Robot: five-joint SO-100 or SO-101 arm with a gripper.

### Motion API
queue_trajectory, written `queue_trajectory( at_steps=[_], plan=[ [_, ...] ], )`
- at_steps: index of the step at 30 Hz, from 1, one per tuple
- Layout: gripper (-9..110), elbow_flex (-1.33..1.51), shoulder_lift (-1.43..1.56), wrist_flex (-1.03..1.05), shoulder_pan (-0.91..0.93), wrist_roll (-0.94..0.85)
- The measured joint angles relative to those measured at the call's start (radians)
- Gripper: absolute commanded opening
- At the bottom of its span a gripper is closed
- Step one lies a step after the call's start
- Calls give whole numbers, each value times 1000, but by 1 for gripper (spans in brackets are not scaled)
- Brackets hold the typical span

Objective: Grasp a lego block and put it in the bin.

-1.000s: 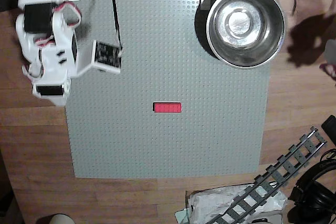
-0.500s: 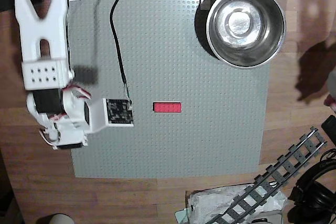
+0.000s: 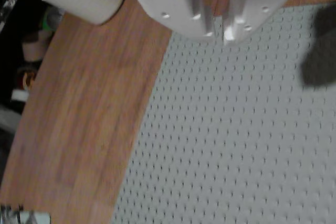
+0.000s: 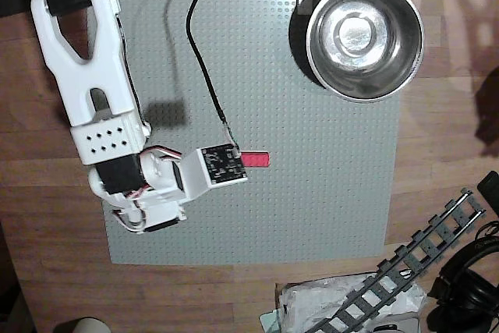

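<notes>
- On the grey studded baseplate (image 4: pixel 312 177), seen from overhead, your red lego block (image 4: pixel 257 159) lies near the middle — partly hidden under the arm's wrist.
- Your gripper (image 3: pixel 218 30) shows in the wrist view; whether it is released or clenched cannot be told.
- Far corner: the steel bin (image 4: pixel 364 37) sits well apart.
</notes>
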Motion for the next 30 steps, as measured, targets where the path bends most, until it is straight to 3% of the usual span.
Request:
queue_trajectory(
  at_steps=[9,30],
  plan=[
    [0,-318,-268,147,-152,0],
    [0,-426,-316,163,-156,-3]
  ],
)
